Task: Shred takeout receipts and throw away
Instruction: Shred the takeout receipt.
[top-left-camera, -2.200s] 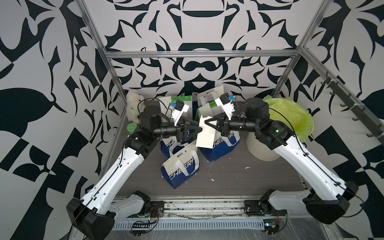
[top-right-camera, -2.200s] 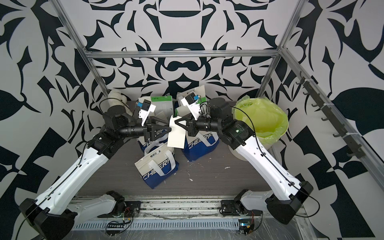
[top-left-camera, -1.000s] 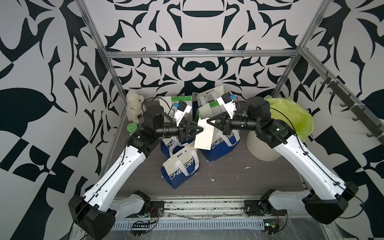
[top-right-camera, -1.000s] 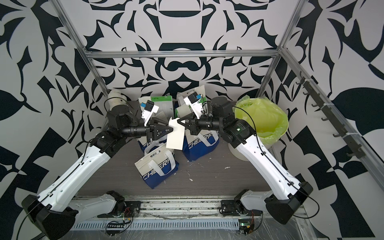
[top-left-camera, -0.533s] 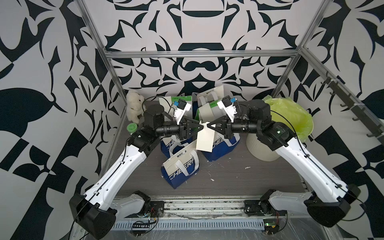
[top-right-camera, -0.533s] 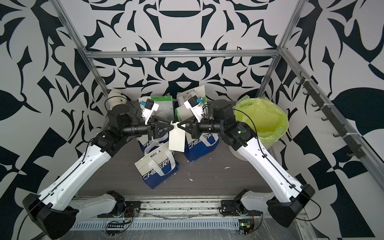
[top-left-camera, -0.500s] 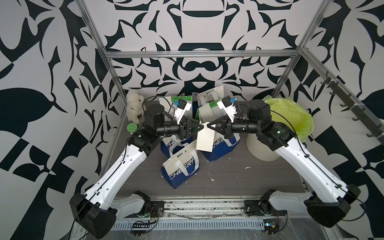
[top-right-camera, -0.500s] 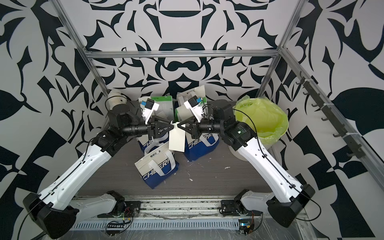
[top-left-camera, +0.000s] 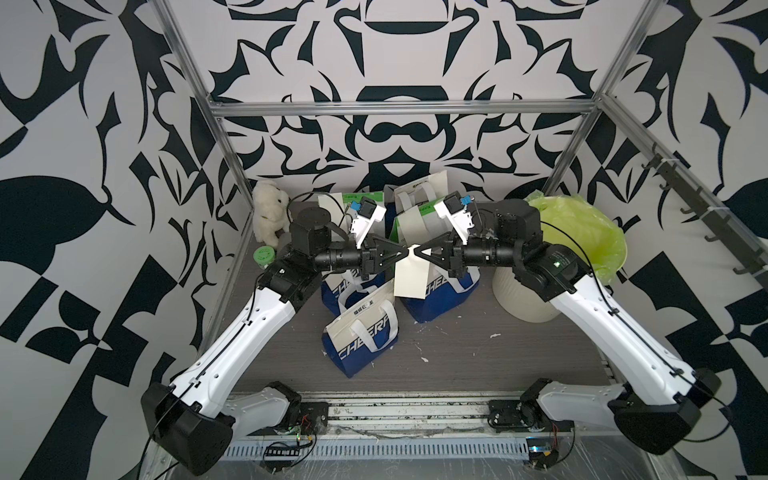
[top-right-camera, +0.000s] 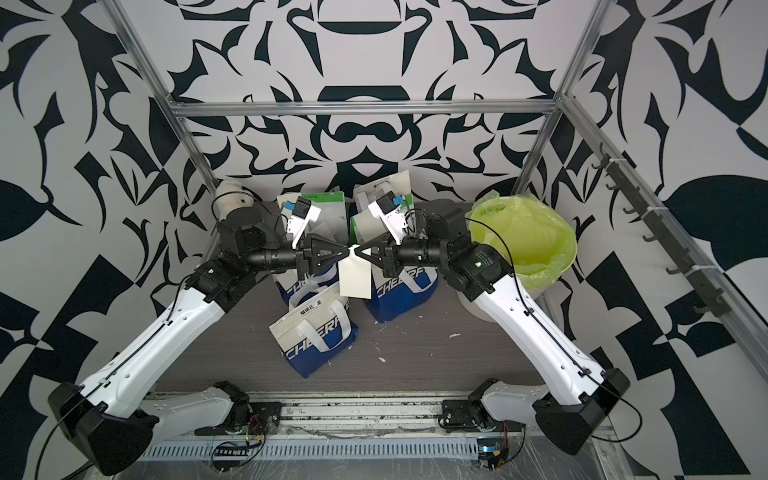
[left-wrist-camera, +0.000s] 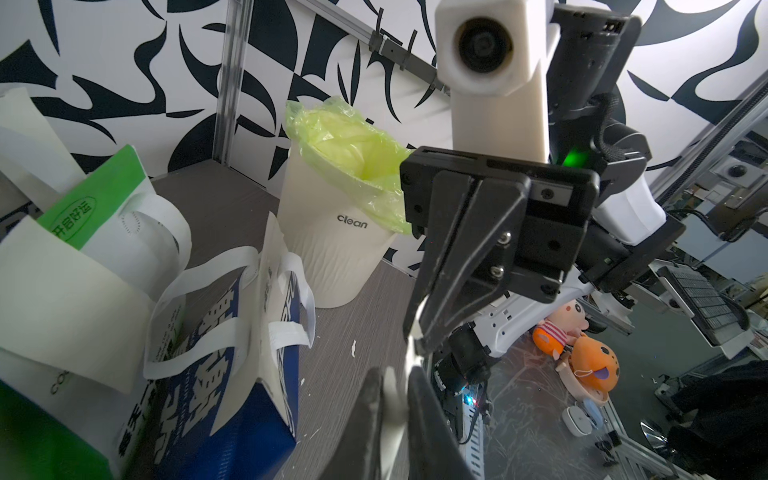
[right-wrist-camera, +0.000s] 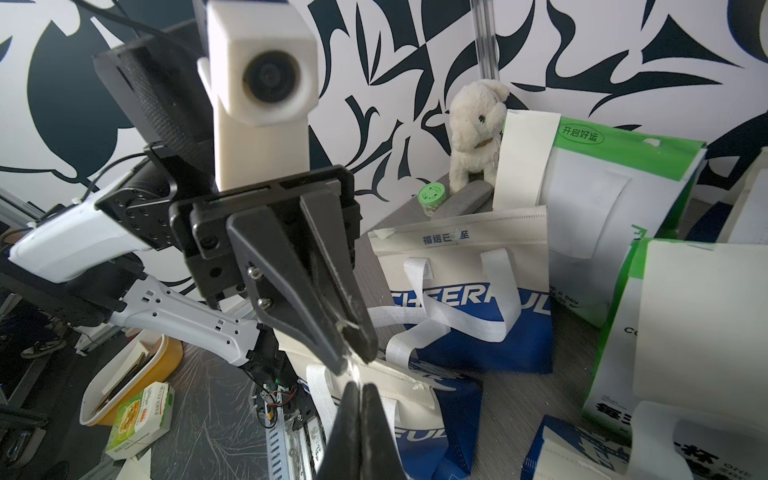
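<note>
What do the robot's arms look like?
The left arm and right arm are long white shells with black joints and chunky black bases. Thin black cables run along them. The left pincer and right pincer are black, each with two pointy triangle fingers. A cream camera block sits by each, and a green light glows on the right arm.

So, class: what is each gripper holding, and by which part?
The left gripper and right gripper both pinch one receipt at its top edge; it hangs below them.

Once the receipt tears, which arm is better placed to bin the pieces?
Probably right: the right gripper pinches the receipt at its top edge, and the green-lined bin stands beside that arm.
</note>
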